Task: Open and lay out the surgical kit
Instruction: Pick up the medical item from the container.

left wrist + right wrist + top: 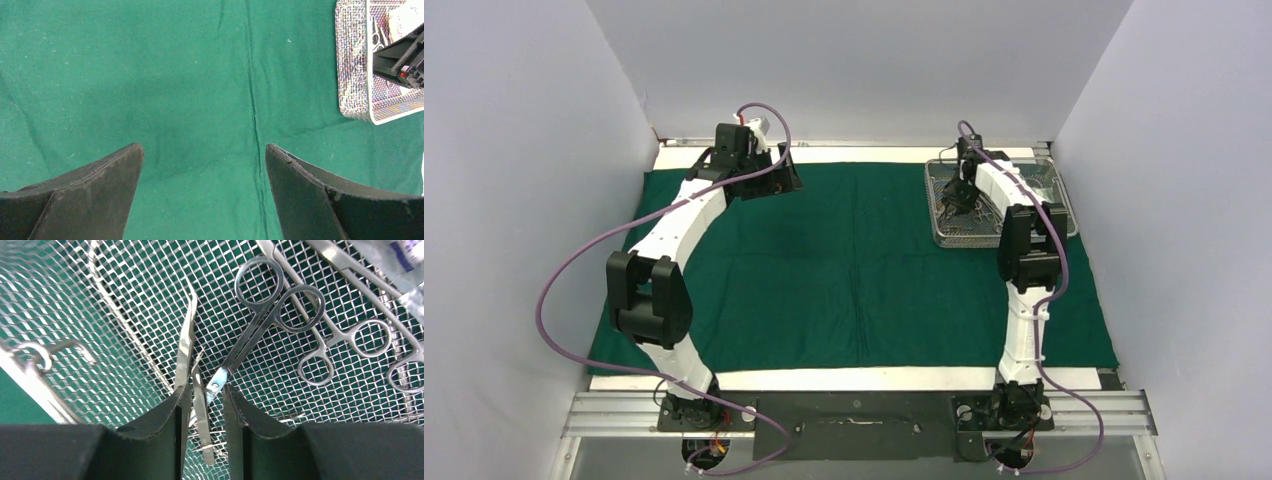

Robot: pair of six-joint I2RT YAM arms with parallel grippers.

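The dark green cloth (844,270) lies spread flat over the table. The silver wire-mesh tray (1054,180) stands on its far right corner and also shows in the left wrist view (352,60). My right gripper (954,200) is down inside the tray. In the right wrist view its jaws (206,390) stand a narrow gap apart around the steel tweezers (186,335). One pair of tweezers lies against the left finger, the other in the gap. The tip of ring-handled scissors (260,315) also reaches between them. Ring-handled forceps (340,335) lie to the right. My left gripper (204,155) is open and empty above the cloth.
A clear packet (400,255) lies at the tray's far side. The tray's swing handle (45,352) hangs at its left wall. Grey walls enclose the table on three sides. A fold line (254,115) runs down the cloth's middle. My right arm (400,55) reaches over the tray.
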